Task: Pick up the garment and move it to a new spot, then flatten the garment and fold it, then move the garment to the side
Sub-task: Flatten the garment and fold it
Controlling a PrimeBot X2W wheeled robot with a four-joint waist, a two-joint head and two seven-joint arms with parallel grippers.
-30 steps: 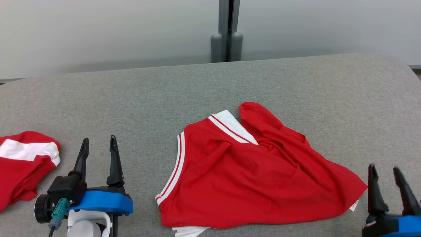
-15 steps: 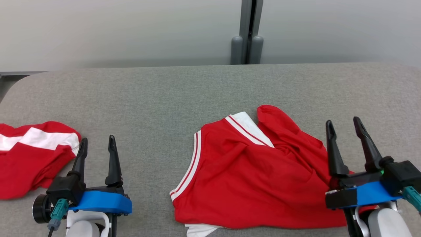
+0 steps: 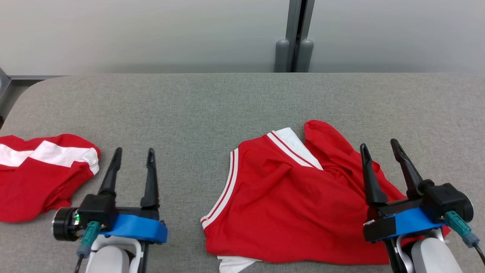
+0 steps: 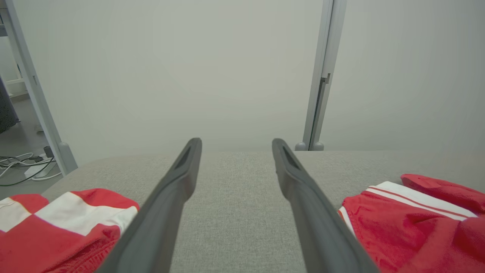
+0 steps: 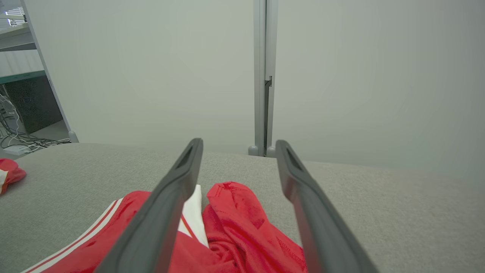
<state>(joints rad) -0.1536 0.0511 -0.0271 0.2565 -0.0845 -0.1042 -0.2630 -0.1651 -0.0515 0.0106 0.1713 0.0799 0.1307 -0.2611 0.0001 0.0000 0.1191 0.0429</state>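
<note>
A crumpled red garment [image 3: 288, 204] with white striped trim lies on the grey table [image 3: 212, 106], right of centre. My right gripper [image 3: 379, 143] hovers open over the garment's right part, with nothing between its fingers. In the right wrist view the garment [image 5: 235, 223] lies just below the spread right gripper [image 5: 238, 141]. My left gripper [image 3: 135, 149] stands open over bare table, left of the garment. The left wrist view has the left gripper [image 4: 235, 141] open, with the garment [image 4: 409, 220] at its lower right.
A second red and white garment [image 3: 41, 170] is bunched at the table's left edge, also seen as a red heap [image 4: 57, 223] left of my left fingers. A grey post [image 3: 294, 38] stands between wall panels behind the table. The table's rounded corner [image 3: 22, 91] is at far left.
The head camera has turned, shifting the whole picture right. My right gripper has come up from the lower right corner to over the garment's right part. The left gripper edged forward. Both stayed open.
</note>
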